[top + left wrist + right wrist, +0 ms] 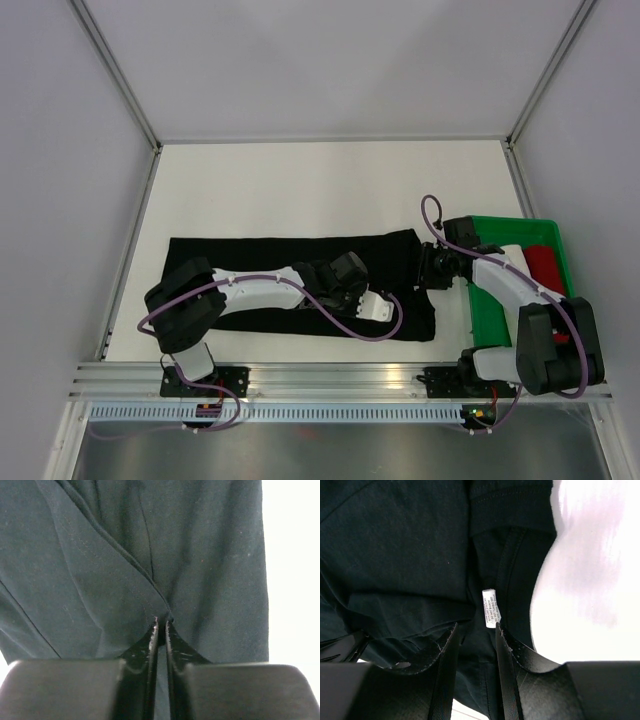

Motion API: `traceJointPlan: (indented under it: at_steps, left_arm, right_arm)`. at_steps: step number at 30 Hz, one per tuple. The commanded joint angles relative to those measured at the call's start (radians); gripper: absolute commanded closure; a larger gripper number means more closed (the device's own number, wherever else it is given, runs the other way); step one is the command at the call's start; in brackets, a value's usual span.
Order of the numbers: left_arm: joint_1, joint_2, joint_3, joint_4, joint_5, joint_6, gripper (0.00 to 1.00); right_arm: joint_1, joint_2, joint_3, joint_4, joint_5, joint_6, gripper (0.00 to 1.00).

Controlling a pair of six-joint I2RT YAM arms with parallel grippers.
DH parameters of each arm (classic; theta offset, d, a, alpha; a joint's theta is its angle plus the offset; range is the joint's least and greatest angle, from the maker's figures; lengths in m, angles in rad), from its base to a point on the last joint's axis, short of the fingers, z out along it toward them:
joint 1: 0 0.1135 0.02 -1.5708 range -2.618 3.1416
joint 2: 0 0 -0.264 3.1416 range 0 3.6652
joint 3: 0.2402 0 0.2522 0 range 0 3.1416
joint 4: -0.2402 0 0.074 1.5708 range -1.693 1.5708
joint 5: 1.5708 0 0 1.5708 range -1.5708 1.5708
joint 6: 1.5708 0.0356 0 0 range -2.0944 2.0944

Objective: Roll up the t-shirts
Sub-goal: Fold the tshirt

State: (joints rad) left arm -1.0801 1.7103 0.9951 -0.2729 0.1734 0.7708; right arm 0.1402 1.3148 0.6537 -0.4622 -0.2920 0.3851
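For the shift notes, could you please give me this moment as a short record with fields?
surface: white table
main item: black t-shirt, spread flat across the table
label: small white tag at the neckline
left end effector: pinching a fold of the shirt
right end effector: at the collar, nothing between its fingers
bin: green, at right, holding a white roll and a red roll

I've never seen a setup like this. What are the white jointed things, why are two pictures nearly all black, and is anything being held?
The white jointed things are two robot arms fixed at the table's near edge, seen from a camera overhead. The dark pictures come from a camera on each wrist, looking past that arm's own fingers. A black t-shirt lies spread flat. The left gripper pinches a fold of it. The right gripper is open over the cloth beside the white neck label. At the right, a green bin contains a red roll and a white roll.
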Motion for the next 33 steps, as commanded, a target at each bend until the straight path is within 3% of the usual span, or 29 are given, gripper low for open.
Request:
traceJointPlan:
  at_steps: [1,3,9,13,17,23,33]
  left_arm:
    - [-0.004,-0.006,0.033,0.026,-0.011,-0.004,0.92]
    - [-0.003,-0.020,0.030,0.021,-0.009,-0.016,0.98]
    - [0.005,-0.107,-0.010,-0.008,0.004,-0.022,0.98]
    - [0.012,-0.176,-0.047,-0.052,0.060,-0.013,0.98]
    - [0.022,-0.218,-0.087,-0.086,0.087,0.022,0.98]
    - [0.046,-0.202,-0.107,-0.126,0.098,0.048,0.98]
    - [0.103,-0.233,-0.107,-0.181,0.178,0.082,0.98]
  right_arm:
    - [0.001,-0.002,-0.003,0.043,-0.026,-0.014,0.58]
    - [-0.001,-0.002,-0.005,0.053,-0.025,-0.017,0.58]
    - [-0.001,-0.051,0.050,-0.008,-0.045,-0.015,0.65]
    - [0.001,-0.144,0.092,-0.076,-0.048,-0.020,0.65]
    - [0.007,-0.131,0.064,-0.056,-0.095,0.000,0.64]
    - [0.111,-0.077,0.037,0.016,-0.064,0.075,0.64]
    - [0.203,-0.137,0.015,-0.081,0.033,0.135,0.59]
